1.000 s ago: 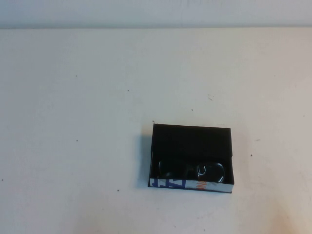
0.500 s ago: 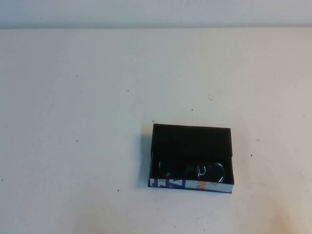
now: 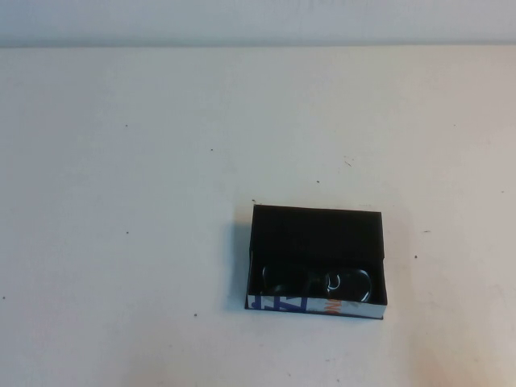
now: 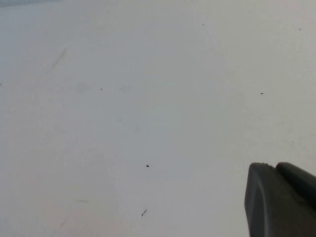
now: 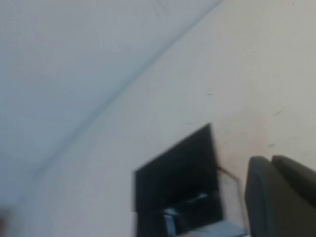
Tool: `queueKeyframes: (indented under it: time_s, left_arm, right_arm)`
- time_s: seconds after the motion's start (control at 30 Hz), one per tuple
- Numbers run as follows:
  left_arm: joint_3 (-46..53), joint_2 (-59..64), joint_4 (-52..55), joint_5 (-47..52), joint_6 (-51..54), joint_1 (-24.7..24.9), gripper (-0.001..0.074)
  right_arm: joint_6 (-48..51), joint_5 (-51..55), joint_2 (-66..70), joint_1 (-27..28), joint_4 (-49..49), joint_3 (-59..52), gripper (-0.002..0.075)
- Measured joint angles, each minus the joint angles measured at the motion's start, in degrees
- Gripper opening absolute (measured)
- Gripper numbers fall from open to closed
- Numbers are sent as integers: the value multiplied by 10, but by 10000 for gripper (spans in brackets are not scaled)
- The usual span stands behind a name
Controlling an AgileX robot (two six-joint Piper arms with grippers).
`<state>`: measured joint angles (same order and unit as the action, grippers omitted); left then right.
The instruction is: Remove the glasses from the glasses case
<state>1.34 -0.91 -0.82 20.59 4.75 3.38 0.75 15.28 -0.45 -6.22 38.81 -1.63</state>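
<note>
The glasses case, an open shallow black box with a white edge strip in blue lettering and an orange mark, lies on the white table right of centre and towards the front. The black glasses lie folded inside it, along the edge nearest me. The right wrist view shows the case with the glasses in it, ahead of my right gripper, which hangs above the table apart from the case, fingers together and empty. My left gripper is over bare table, fingers together and empty. Neither gripper shows in the high view.
The white table carries only small dark specks. A pale wall runs along its far edge.
</note>
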Motion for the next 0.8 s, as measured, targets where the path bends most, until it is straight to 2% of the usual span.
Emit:
queueKeyframes:
  time_s: [0.07, 0.13, 0.2, 0.47, 0.8]
  left_arm:
    - [0, 0, 0, 0, 0, 0, -4]
    - [0, 0, 0, 0, 0, 0, -5]
    - [0, 0, 0, 0, 0, 0, -4]
    - [0, 0, 0, 0, 0, 0, -4]
    - [0, 0, 0, 0, 0, 0, -4]
  right_arm:
    - [-1, -7, 0, 0, 128, 0, -18]
    - [-1, -16, 0, 0, 215, 0, -18]
    - [-1, -28, 0, 0, 254, 0, -18]
    - [1, -30, 0, 0, 210, 0, -18]
    - [109, 24, 6, 0, 189, 5, -18]
